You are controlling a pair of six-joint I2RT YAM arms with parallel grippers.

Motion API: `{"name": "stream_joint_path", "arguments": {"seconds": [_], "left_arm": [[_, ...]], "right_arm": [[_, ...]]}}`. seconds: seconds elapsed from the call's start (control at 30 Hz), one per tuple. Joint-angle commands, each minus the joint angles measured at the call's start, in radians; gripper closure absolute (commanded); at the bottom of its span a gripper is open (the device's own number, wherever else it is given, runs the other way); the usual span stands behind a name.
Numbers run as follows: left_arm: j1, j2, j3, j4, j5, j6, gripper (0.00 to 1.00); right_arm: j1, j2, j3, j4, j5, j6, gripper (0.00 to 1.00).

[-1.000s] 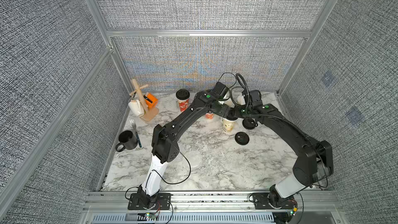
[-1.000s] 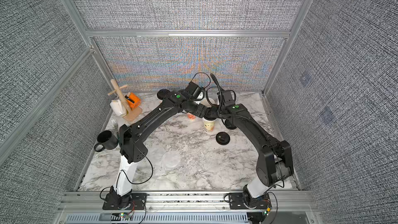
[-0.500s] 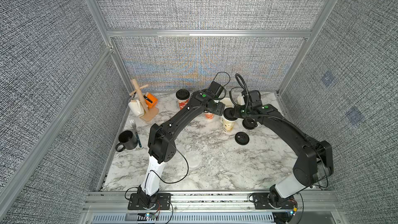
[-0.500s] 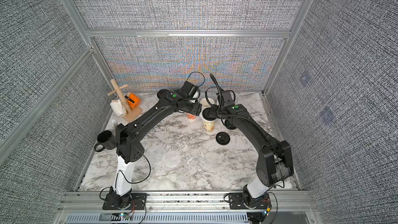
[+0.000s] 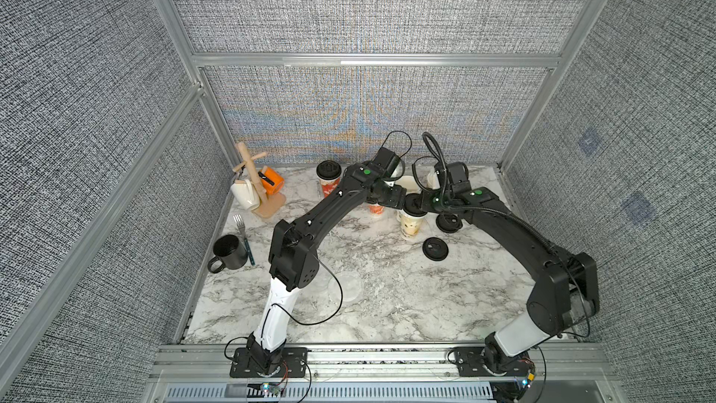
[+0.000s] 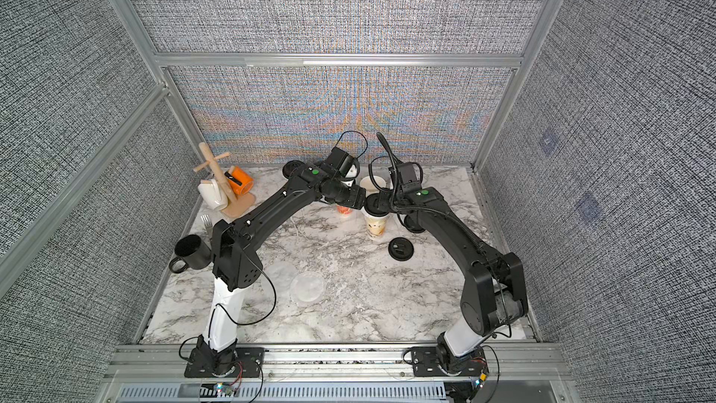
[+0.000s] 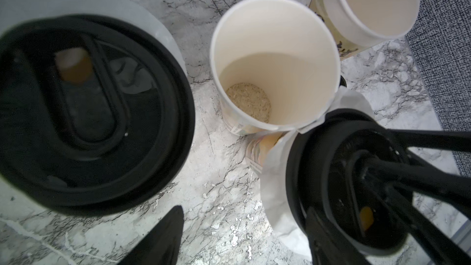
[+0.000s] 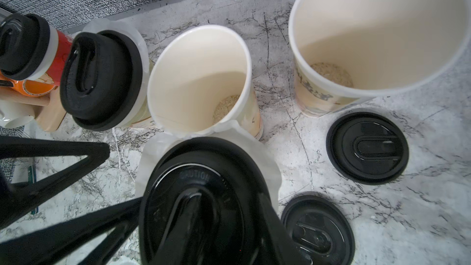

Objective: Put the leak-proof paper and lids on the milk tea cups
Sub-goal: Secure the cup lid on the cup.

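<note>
My right gripper [image 8: 226,207] is shut on a black lid [image 8: 178,174] that sits on a beige milk tea cup [image 5: 411,224], with leak-proof paper [image 8: 270,172] sticking out all round under the lid. My left gripper [image 7: 244,211] hangs open just beside that cup, over bare marble, one finger close to the lid's edge. Next to it a red-orange cup [image 5: 376,209] carries a lid with paper [image 7: 153,21] beneath. Two cups [image 8: 198,77] [image 8: 377,29] stand uncovered at the back. One loose paper disc [image 5: 346,285] lies on the table in front.
Two loose black lids [image 8: 368,147] [image 8: 318,230] lie to the right of the cups. A lidded red cup [image 5: 328,180] stands at the back. A wooden mug tree [image 5: 257,191] with orange and white mugs, a black mug [image 5: 228,251] and a fork [image 5: 242,222] occupy the left side.
My left gripper has drawn back a little to the left, off the beige cup, and its jaws have narrowed slightly. The right arm has stayed on the lid.
</note>
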Motion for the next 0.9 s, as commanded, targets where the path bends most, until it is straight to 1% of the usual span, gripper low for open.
{"name": "stream_joint_path", "arguments": {"seconds": [0.0,0.13,0.23,0.43,0.67,0.87], "left_arm": [[0.0,0.009,-0.016,-0.019,0.003,0.0,0.24],[0.0,0.002,-0.044,-0.019,-0.005,-0.002,0.24],[0.0,-0.012,-0.092,-0.012,-0.011,-0.006,0.24],[0.0,-0.059,-0.236,0.019,-0.023,-0.03,0.25],[0.0,-0.097,-0.401,0.084,-0.003,-0.063,0.25],[0.0,-0.099,-0.463,0.115,0.007,-0.075,0.26]], "right_arm": [[0.003,0.022,-0.013,-0.147,0.008,-0.012,0.63],[0.008,0.03,-0.015,-0.148,0.009,-0.015,0.63],[0.009,0.037,-0.02,-0.148,0.011,-0.015,0.63],[0.01,0.037,-0.051,-0.138,0.011,-0.013,0.63],[0.009,0.034,-0.084,-0.13,0.014,-0.011,0.63],[0.006,0.034,-0.108,-0.123,0.016,-0.007,0.63]]}}
